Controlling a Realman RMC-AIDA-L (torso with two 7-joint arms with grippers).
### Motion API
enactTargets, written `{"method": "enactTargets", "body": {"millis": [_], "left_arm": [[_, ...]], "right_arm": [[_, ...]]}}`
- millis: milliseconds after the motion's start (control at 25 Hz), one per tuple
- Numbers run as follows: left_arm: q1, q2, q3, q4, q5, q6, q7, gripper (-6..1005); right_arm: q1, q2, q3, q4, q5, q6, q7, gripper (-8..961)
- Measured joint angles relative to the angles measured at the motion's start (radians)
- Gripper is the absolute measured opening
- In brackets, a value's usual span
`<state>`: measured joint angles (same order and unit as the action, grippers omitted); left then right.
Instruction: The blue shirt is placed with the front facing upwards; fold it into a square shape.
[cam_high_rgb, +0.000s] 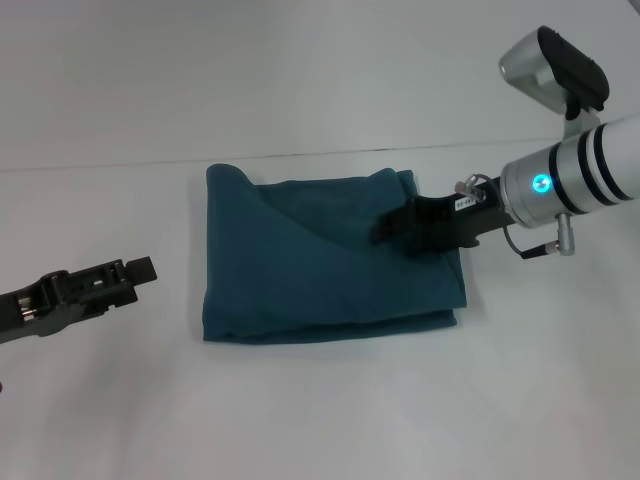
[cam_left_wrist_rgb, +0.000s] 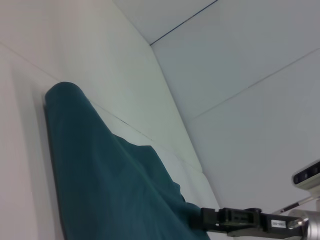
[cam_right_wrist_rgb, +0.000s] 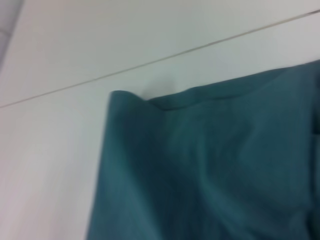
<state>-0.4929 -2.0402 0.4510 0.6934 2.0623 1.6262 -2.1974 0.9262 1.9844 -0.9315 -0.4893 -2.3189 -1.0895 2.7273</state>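
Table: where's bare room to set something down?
Free: table strip nearer than the shirt, the strip beyond it, and the gap between shirt and left gripper. Crowded: shirt's right side, where the right gripper sits over it.

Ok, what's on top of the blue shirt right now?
Only the right hand, over the blue shirt near its right edge. Whether it touches the cloth is hidden, but it isn't pinching it. The left hand is off the shirt.

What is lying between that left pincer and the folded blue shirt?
Nothing: in the head view only bare white table separates the left pincer from the blue shirt.
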Motion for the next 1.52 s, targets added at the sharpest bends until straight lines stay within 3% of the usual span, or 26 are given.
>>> {"method": "enactTargets", "body": {"millis": [320, 680, 920, 1200, 1520], "left_arm": [[-0.001, 0.000, 0.000, 0.000, 0.000, -0.007, -0.001, 765], [-0.002, 0.006, 0.000, 0.000, 0.001, -0.012, -0.037, 765], [-0.004, 0.017, 0.007, 0.007, 0.014, -0.012, -0.130, 762], [-0.053, 0.029, 0.020, 0.005, 0.120, -0.036, -0.270, 759], [-0.123, 0.024, 0.166, -0.067, 0.141, -0.203, -0.356, 756]], "right_arm": [[-0.008, -0.019, 0.004, 0.012, -0.064, 0.008, 0.037, 651], [-0.048, -0.056, 0.107, -0.139, -0.049, -0.194, 0.029, 651], [-0.093, -0.097, 0.179, -0.242, -0.047, -0.295, 0.023, 651], [-0.129, -0.148, 0.218, -0.250, -0.047, -0.360, 0.021, 650], [-0.140, -0.169, 0.235, -0.252, -0.046, -0.385, 0.017, 651]]}}
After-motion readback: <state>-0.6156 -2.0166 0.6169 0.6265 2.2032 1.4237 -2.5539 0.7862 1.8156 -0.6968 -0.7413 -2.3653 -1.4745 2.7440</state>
